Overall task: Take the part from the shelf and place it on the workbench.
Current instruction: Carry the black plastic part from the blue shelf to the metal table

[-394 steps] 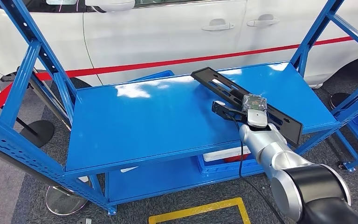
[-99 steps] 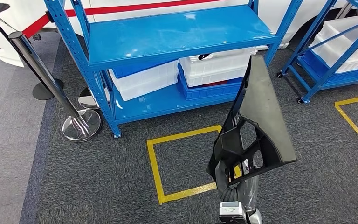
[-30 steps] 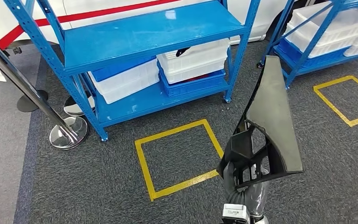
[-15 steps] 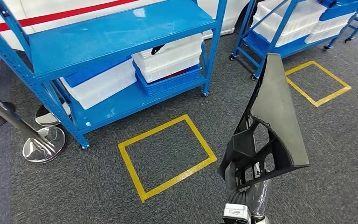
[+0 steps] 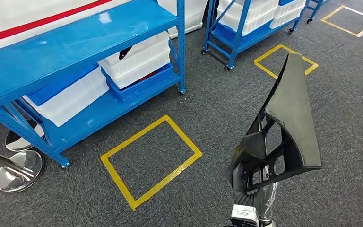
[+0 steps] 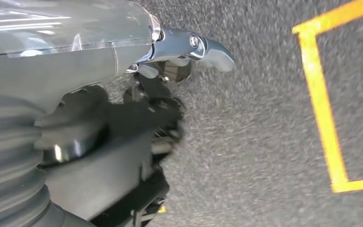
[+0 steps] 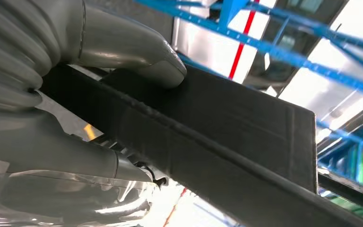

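Observation:
A long black part (image 5: 290, 109) with a flat panel and open ribbing stands upright in front of me over the grey carpet. My right hand (image 5: 251, 188) grips its lower end, low in the head view. In the right wrist view the thumb (image 7: 137, 52) presses on the part's dark edge (image 7: 227, 132). The blue shelf (image 5: 75, 42) stands at the upper left, apart from the part. My left hand (image 6: 137, 118) hangs above the carpet with its thumb stuck out and nothing in it.
White bins (image 5: 137, 56) and a blue bin (image 5: 144, 85) sit on the shelf's lower level. A second blue rack (image 5: 246, 23) with white bins stands at the back. Yellow floor squares (image 5: 149, 161) mark the carpet. A chrome stanchion base (image 5: 19, 170) is at the left.
The whole view has swung: the shelf and yellow square have slid left and so has the second rack at the top. The part stays upright in my right hand.

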Robot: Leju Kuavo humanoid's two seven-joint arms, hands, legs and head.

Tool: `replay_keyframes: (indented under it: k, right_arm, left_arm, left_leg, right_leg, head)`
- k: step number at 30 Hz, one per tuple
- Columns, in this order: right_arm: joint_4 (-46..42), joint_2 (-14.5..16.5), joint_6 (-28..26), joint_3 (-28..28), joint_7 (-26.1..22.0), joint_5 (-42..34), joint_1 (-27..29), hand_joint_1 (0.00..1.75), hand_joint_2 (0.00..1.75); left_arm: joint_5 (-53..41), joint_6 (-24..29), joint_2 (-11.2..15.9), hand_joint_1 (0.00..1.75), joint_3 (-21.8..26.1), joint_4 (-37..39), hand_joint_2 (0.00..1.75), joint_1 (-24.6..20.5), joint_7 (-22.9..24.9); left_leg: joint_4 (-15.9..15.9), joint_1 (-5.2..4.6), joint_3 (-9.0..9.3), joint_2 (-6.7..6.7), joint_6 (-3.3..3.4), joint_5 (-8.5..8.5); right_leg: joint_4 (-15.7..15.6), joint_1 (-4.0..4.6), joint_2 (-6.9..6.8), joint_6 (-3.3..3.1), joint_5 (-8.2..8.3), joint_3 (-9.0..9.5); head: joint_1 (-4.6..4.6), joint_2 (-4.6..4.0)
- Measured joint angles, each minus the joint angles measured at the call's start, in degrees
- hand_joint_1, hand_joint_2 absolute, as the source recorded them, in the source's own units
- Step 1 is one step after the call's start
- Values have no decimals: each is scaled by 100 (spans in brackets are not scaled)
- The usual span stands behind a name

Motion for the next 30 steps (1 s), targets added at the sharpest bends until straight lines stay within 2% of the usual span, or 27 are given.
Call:
replay_keyframes:
  k: [1,2,3,4,5,7,8,9,10,11,12,14,15,16,17,18,19,20,22,23,24,25,27,28,30]
  right_arm:
    - [-4,15,0,-8,4,3,3,175,175]
    - [-6,24,0,-16,9,5,9,175,175]
    - [-7,27,0,-25,17,4,14,175,175]
    - [-8,27,0,-33,25,4,19,175,175]
    - [-10,28,0,-40,32,3,21,175,175]
    - [-19,38,0,-53,42,3,18,175,175]
    - [-25,46,0,-57,45,4,18,175,175]
    - [-33,55,0,-62,48,4,18,175,175]
    - [-43,60,0,-67,50,5,21,175,175]
    - [-56,63,0,-72,51,5,25,175,175]
    - [-69,64,0,-78,53,5,33,175,175]
    - [-92,64,0,-87,58,5,27,175,175]
    - [-98,64,0,-89,64,4,21,175,175]
    - [-103,63,0,-89,71,2,11,175,175]
    - [-103,62,0,-92,81,-2,7,175,175]
    - [-103,61,0,-96,90,-5,6,175,175]
    - [-103,60,0,-100,95,-9,6,175,175]
    - [-103,60,0,-104,101,-11,4,175,175]
    - [-103,60,0,-108,104,-12,-10,175,175]
    - [-104,60,0,-109,106,-12,-21,175,175]
    - [-108,60,0,-110,107,-13,-34,175,175]
    - [-111,60,0,-114,108,-13,-42,175,175]
    - [-119,60,0,-122,105,-14,-41,175,175]
    - [-124,60,0,-127,102,-14,-41,175,175]
    - [-133,62,0,-134,94,-14,-47,175,175]
  left_arm:
    - [-2,-1,0,0,0,1,175,11,1]
    - [-3,-1,0,0,0,1,175,22,2]
    - [-4,-1,0,0,0,1,175,27,2]
    - [-5,-1,0,0,0,1,175,27,3]
    - [-5,0,0,0,0,0,175,23,3]
    - [-6,1,1,0,0,1,175,19,2]
    - [-6,1,2,0,0,1,175,17,1]
    - [-6,1,3,0,0,1,175,15,1]
    - [-6,1,4,0,1,1,175,14,0]
    - [-3,1,3,0,2,0,175,9,-1]
    - [-2,-1,2,0,3,0,175,4,-2]
    - [2,-10,-3,0,4,0,175,-3,-3]
    - [2,-16,-3,0,4,0,175,0,-2]
    - [2,-20,-2,0,4,0,175,10,1]
    - [1,-22,1,0,4,0,175,21,8]
    - [1,-23,4,0,5,0,175,26,13]
    - [0,-23,6,0,5,0,175,23,19]
    - [-2,-24,7,0,5,0,175,14,26]
    - [-6,-25,4,0,5,0,175,-2,32]
    - [-7,-26,3,0,4,0,175,-5,34]
    - [-7,-26,4,0,4,0,175,-8,34]
    - [-8,-27,4,0,4,0,175,-10,34]
    - [-12,-29,4,0,4,0,175,-23,35]
    - [-15,-32,4,0,4,0,175,-29,34]
    - [-21,-37,7,0,4,0,175,-30,31]
  left_leg:
    - [414,4,-182,-73,-11,-188]
    - [737,6,-328,-101,-19,-295]
    - [870,10,-389,-111,-22,-289]
    - [757,17,-336,-121,-20,-164]
    - [430,28,-182,-165,-14,43]
    - [-382,59,192,-425,8,382]
    - [-643,68,312,-553,23,455]
    - [-762,66,364,-635,42,460]
    - [-784,53,372,-633,65,452]
    - [-793,51,370,-566,102,470]
    - [-816,53,370,-494,143,490]
    - [-866,63,370,-331,230,526]
    - [-873,50,367,-248,256,531]
    - [-874,37,360,-160,275,529]
    - [-873,25,355,-69,280,524]
    - [-872,17,353,21,283,520]
    - [-872,14,354,104,281,515]
    - [-871,13,361,176,275,509]
    - [-868,-1,389,297,243,487]
    - [-862,-14,402,348,217,473]
    - [-857,-26,413,397,187,460]
    - [-855,-35,423,447,157,450]
    - [-845,-27,442,521,91,424]
    - [-778,-16,427,455,61,363]
    - [-302,14,237,162,16,61]
  right_leg:
    - [3,3,71,-12,8,-11]
    - [7,6,150,-17,12,-18]
    - [13,8,234,-18,16,-20]
    - [22,6,318,-15,16,-18]
    - [34,3,403,-6,14,-14]
    - [73,-4,557,33,2,-23]
    - [89,-10,627,69,4,-44]
    - [98,-19,689,109,12,-73]
    - [98,-26,755,155,29,-103]
    - [91,-36,819,197,46,-127]
    - [112,-41,798,228,37,-152]
    - [423,-23,500,275,-169,-315]
    - [752,-21,294,290,-357,-473]
    - [1154,-22,153,310,-557,-671]
    - [1504,-31,98,326,-692,-842]
    - [1718,-40,73,336,-738,-945]
    - [1707,-45,54,341,-671,-933]
    - [1476,-46,24,338,-517,-804]
    - [647,-16,-185,298,-177,-341]
    - [322,9,-282,261,-82,-168]
    - [124,35,-351,224,-43,-69]
    - [72,59,-350,191,-56,-59]
    - [53,47,-213,128,-27,-73]
    - [36,30,-149,92,-9,-70]
    - [9,-6,-27,27,27,-61]
  head:
    - [0,0]
    - [0,0]
    - [0,0]
    - [0,0]
    - [0,0]
    - [1,0]
    - [1,0]
    - [1,0]
    - [1,0]
    - [0,0]
    - [0,0]
    - [4,0]
    - [7,0]
    - [9,0]
    - [9,0]
    - [9,0]
    - [9,0]
    - [9,0]
    - [9,0]
    - [8,0]
    - [8,0]
    - [8,0]
    - [8,0]
    - [7,0]
    - [4,0]
